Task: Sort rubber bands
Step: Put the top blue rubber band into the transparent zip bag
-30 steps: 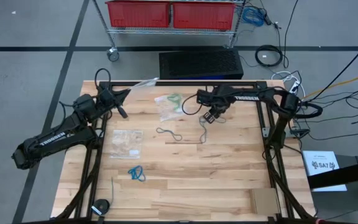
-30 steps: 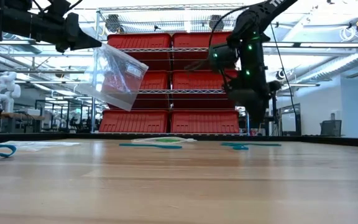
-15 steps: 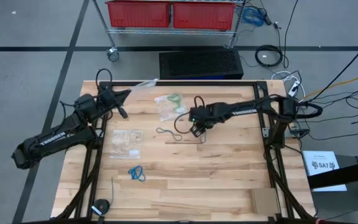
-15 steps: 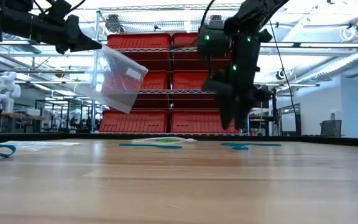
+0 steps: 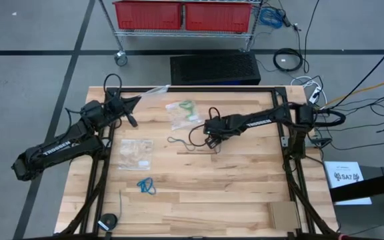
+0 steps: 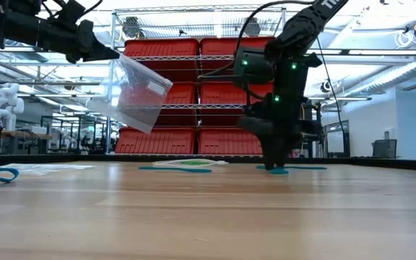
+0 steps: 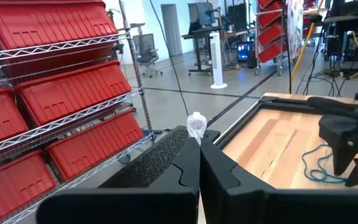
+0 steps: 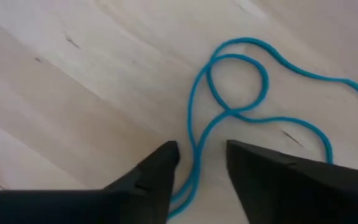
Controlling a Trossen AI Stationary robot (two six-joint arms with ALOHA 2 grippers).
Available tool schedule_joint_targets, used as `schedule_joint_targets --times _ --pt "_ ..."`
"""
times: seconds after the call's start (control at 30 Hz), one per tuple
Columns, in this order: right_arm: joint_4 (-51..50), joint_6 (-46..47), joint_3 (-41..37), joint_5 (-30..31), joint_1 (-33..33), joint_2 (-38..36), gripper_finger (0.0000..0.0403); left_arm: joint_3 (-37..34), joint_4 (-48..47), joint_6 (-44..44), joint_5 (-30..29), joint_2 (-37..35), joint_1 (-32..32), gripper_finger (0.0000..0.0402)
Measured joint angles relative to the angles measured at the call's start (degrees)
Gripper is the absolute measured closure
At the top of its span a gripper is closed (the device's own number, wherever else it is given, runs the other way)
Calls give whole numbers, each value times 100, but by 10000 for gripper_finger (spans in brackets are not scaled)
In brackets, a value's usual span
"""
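Note:
A dark teal rubber band [image 8: 232, 93] [image 5: 181, 143] lies in loops on the wood, seen in the high view left of my right gripper. My right gripper [image 8: 199, 163] points steeply down at it, open, fingertips low at the table [image 6: 274, 166], two strands running between them. Light green bands [image 5: 186, 106] lie on a clear bag at the far middle. Bright blue bands [image 5: 147, 186] lie near the left. My left gripper [image 6: 111, 52] stays raised at the far left, shut on a clear zip bag [image 6: 133, 89]. My left gripper pinches the clear bag's upper edge [image 7: 195, 126] between its two shut fingers, which lie about level. The bag hangs below the fingers, tilted, clear of the table. My right gripper has two teal strands [image 8: 195, 167] between its open fingers; whether they touch them I cannot tell.
A second clear bag [image 5: 135, 152] lies flat at the left middle. A black puck with a cord [image 5: 109, 221] sits at the near left corner, a cardboard piece [image 5: 284, 215] at the near right. Black frame rails [image 5: 292, 180] run along the table's sides.
My right gripper has come down and toward the table's left and near side, from above the far middle to the teal band, tipping more steeply downward. The left gripper and its bag have kept still.

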Motion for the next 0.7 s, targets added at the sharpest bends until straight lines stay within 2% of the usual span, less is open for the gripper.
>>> schedule_joint_targets --times 0.13,0.2,0.57,0.7 --pt "150 -209 -8 134 79 43 368 0 -2 2 0 1 0 402" --pt "220 -339 -14 209 117 45 392 0 -1 2 0 4 0 402" --pt "263 -837 464 -108 283 -324 402 0 19 -1 20 30 0 402" --pt "337 -1137 755 -12 306 -360 403 0 60 -2 17 80 0 402"
